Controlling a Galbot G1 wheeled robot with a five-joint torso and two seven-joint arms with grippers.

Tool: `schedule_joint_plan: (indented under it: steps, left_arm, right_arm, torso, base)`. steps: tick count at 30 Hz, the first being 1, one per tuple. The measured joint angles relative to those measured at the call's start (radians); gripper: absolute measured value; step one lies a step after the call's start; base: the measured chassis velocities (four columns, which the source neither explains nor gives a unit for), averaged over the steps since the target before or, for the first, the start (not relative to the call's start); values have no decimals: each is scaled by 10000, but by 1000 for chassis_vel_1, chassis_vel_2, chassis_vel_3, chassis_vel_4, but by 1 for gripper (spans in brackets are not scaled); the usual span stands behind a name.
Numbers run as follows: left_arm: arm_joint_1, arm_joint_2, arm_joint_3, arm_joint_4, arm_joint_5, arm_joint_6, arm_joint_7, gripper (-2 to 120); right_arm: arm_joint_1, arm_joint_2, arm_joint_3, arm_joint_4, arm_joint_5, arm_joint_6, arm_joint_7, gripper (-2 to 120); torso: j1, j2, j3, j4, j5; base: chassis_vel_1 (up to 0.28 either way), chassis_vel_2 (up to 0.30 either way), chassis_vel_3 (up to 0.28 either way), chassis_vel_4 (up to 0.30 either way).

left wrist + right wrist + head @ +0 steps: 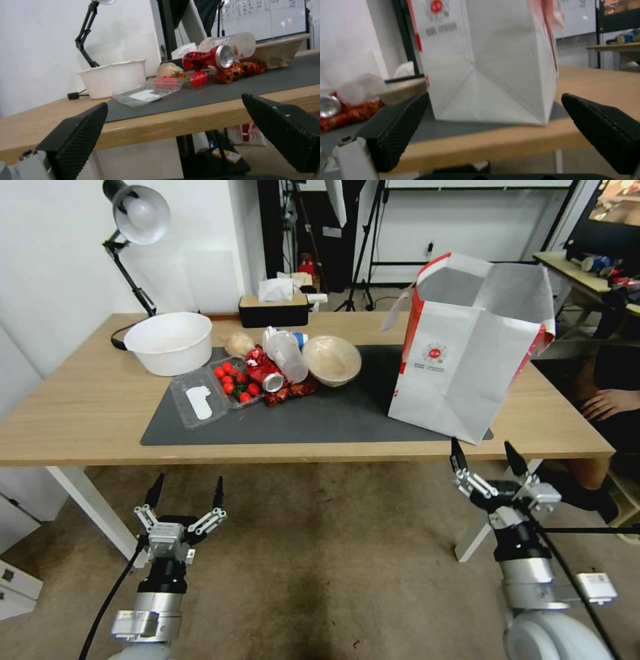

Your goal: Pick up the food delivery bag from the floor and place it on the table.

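The food delivery bag, white with red sides and a round red logo, stands upright and open-topped on the right part of the table, partly on the dark grey mat. In the right wrist view the food delivery bag rises just beyond the table's front edge. My right gripper is open below that edge, in front of the bag, holding nothing. Over the carpeted floor, my left gripper is open and empty in front of the table's left half.
On the mat lie a clear tray of cherry tomatoes, a red can with wrappers, a plastic bottle and a paper bowl. A white tub, a desk lamp and a tissue box stand behind. A seated person's hand rests at the right.
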Motion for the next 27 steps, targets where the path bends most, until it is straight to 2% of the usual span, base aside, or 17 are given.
schedule_joint_plan:
  steps: [9,27]
  left_arm:
    - [-9,13,-3,95,23,-101,18,100]
    - [-3,35,-77,156,113,-154,49,100]
  right_arm:
    - [-304,206,49,-333,-585,213,-42,100]
    - [-215,238,80,-623,-697,363,-128,100]
  torso:
    - [0,0,0,0,-1]
    - [0,1,0,0,0]
  base:
    - [0,0,0,0]
    - [0,0,0,0]
